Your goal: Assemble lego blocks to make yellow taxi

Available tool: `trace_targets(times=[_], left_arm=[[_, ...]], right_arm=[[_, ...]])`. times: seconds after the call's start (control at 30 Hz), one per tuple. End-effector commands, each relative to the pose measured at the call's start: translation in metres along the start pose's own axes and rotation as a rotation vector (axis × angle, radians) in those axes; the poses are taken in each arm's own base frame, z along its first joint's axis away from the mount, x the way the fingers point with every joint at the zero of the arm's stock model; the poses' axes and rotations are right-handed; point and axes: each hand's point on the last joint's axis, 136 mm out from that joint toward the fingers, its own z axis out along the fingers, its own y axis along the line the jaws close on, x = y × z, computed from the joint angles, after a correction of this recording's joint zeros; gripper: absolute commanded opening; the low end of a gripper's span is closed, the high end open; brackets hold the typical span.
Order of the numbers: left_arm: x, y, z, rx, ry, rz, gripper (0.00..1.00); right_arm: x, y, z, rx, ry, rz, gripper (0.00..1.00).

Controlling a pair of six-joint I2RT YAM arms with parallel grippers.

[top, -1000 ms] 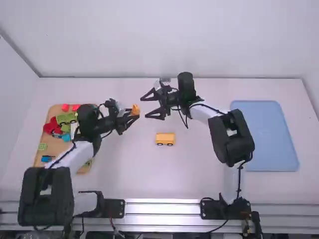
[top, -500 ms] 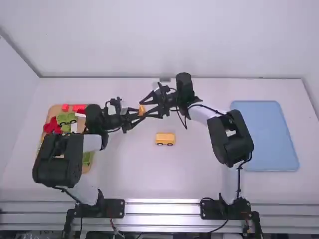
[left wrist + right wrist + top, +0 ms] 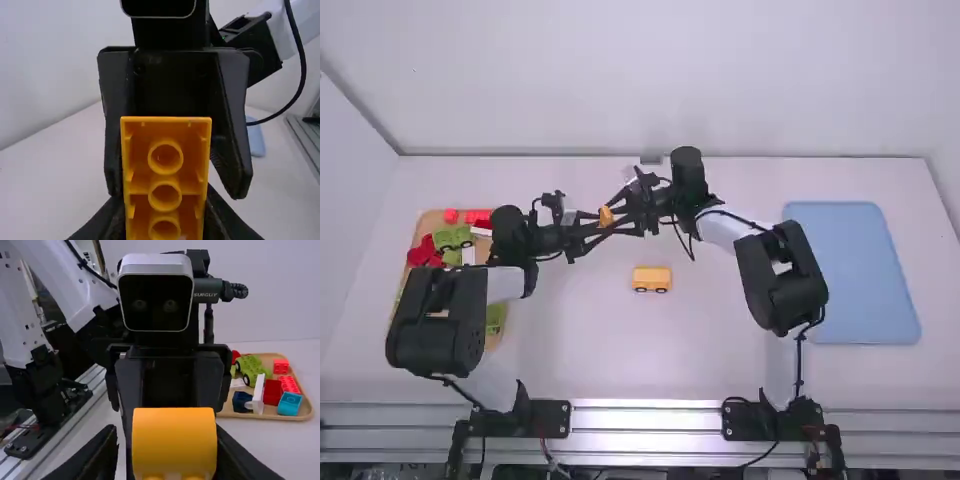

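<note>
From my station I have the left gripper [image 3: 165, 220] clamped on the orange block [image 3: 166, 180], hollow underside toward that wrist, its row of tubes marking a long axis that runs between the fingers, not from one to the other. The right gripper [image 3: 618, 217] stands spread about the block from the opposite side, a gap beside one finger, so I judge it must close squarely before I release the left. The wheeled base [image 3: 652, 279] sits below on the table [image 3: 710, 350], nearer the arm mounts.
</note>
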Motion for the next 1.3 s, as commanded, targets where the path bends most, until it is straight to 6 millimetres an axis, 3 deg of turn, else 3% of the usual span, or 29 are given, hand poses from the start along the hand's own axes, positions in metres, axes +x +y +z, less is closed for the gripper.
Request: trace_targets(times=[0.0,0.23,0.53,1.03,1.13,1.27], left_arm=[[-0.003,-0.001,0.003,0.016,-0.002,0.010,0.02],[-0.003,-0.001,0.003,0.013,-0.002,0.009,0.04],[0.005,0.000,0.003,0.010,0.018,0.014,0.04],[-0.002,0.000,0.003,0.011,0.001,0.043,0.08],[-0.002,0.000,0.003,0.011,0.001,0.043,0.30],[-0.001,0.000,0.003,0.012,0.003,0.040,0.42]], right_arm=[[-0.004,0.006,0.001,-0.063,-0.008,-0.023,0.46],[-0.004,0.005,0.000,-0.059,-0.008,-0.033,0.45],[-0.004,0.005,-0.003,-0.054,-0.009,-0.030,0.50],[-0.004,0.005,-0.002,-0.054,-0.009,-0.034,0.36],[-0.004,0.004,-0.002,-0.054,-0.009,-0.047,0.32],[-0.003,-0.007,-0.002,0.015,0.000,-0.033,0.31]])
